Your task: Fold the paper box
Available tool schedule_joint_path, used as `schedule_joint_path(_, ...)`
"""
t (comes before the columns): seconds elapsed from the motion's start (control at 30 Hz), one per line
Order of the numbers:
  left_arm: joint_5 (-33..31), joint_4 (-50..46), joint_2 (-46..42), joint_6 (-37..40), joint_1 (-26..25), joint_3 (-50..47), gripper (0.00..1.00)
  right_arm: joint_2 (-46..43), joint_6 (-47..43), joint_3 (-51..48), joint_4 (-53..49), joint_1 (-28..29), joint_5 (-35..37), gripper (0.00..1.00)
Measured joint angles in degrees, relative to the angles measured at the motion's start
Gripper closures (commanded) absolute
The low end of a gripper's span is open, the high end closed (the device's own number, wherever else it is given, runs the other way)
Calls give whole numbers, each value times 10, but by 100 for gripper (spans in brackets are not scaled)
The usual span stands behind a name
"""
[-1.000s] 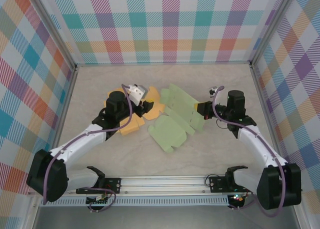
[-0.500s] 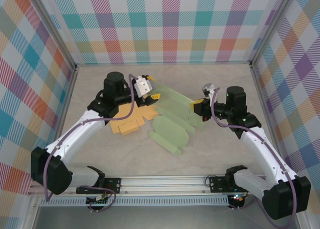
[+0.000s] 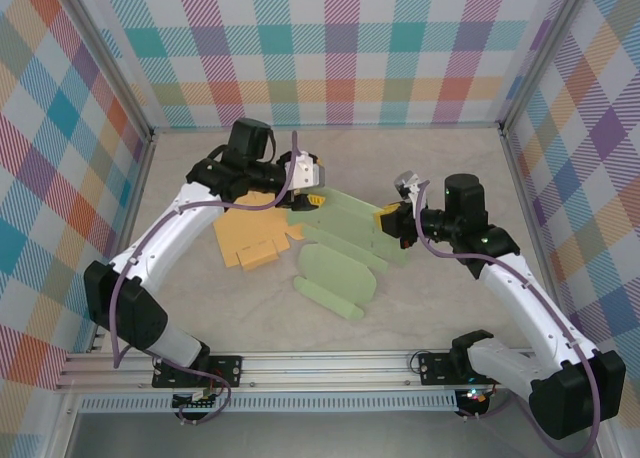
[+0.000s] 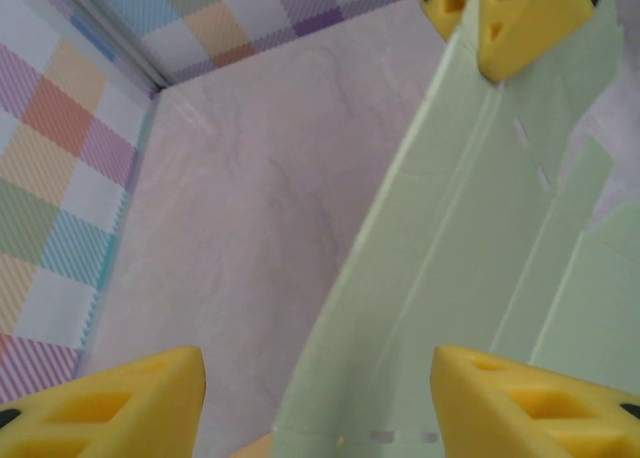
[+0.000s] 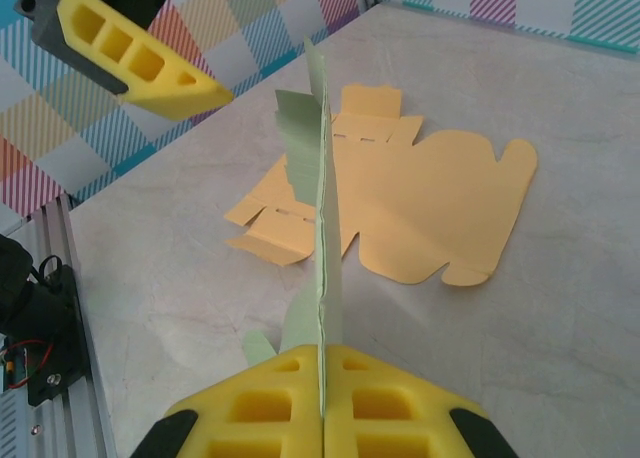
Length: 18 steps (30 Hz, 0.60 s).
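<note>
Box (image 3: 345, 223), a die-cut sheet of pale green paper not yet folded, sits at the middle of the table (image 3: 420, 158). It is tipped up toward vertical, with a rounded flap (image 3: 335, 278) lying on the table at its 7 o'clock. At the box's 11 o'clock the left gripper (image 3: 313, 195) hovers with its yellow jaws apart. From its wrist camera, the raised panel's edge runs up between the two fingers (image 4: 130, 398), near them but, as far as can be seen, not touching. At the box's 3 o'clock the right gripper (image 3: 388, 221) is clamped on the sheet's edge, jaws pressed together on the thin paper, holding the panel upright. Judged from this, the work is at an early step: one arm props the sheet while the other lines up to take or press a panel along a crease, and no wall of the box is locked in place. The next move likely calls for the left jaws to close on or push the upper edge squarely along a score line. It should be gentle, since thin paper held at one end may twist or buckle. An orange sheet (image 3: 250, 243) of similar cut lies flat at the box's 9 o'clock, under the left arm and just beside the green flap. It could be caught or dragged if the left gripper drops low. Checked walls (image 3: 340, 68) ring the table.
</note>
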Motion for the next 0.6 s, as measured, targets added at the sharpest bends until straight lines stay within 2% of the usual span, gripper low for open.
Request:
schedule_joint_path(0.2, -10, -53, 39, 21, -12, 28, 42, 0, -7, 5, -2, 3, 3, 100)
schedule_joint_path(0.57, -48, -76, 79, 27, -24, 59, 44, 0, -9, 5, -6, 7, 4, 100)
schedule_joint_path(0.6, -52, -77, 81, 27, -25, 59, 47, 0, -9, 5, -6, 7, 4, 100)
